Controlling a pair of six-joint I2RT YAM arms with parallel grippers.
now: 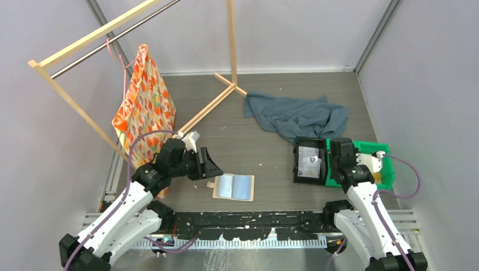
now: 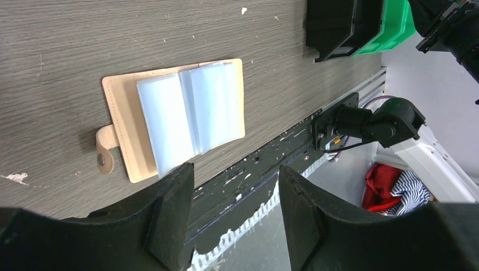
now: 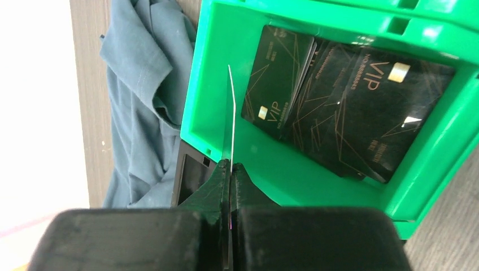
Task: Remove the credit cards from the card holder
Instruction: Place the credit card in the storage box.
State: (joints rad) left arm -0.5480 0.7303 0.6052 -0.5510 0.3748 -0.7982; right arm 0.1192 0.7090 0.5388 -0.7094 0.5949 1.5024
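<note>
The tan card holder (image 1: 234,187) (image 2: 175,116) lies open on the table, its pale blue-grey pockets up and its tab to the left. My left gripper (image 1: 210,166) (image 2: 234,172) hovers open just left of it, nothing between its fingers. My right gripper (image 1: 342,149) (image 3: 230,165) is shut on one credit card (image 3: 230,113), seen edge-on as a thin pale line, over the green bin (image 1: 373,148) (image 3: 282,175). Several dark credit cards (image 3: 339,107) with gold print lie overlapping inside the bin.
A black tray (image 1: 309,161) holding something pale sits against the bin's left side. A blue cloth (image 1: 296,116) (image 3: 141,84) lies crumpled behind them. An orange patterned bag (image 1: 146,107) hangs on a wooden rack at the left. A black rail (image 1: 248,220) runs along the near edge.
</note>
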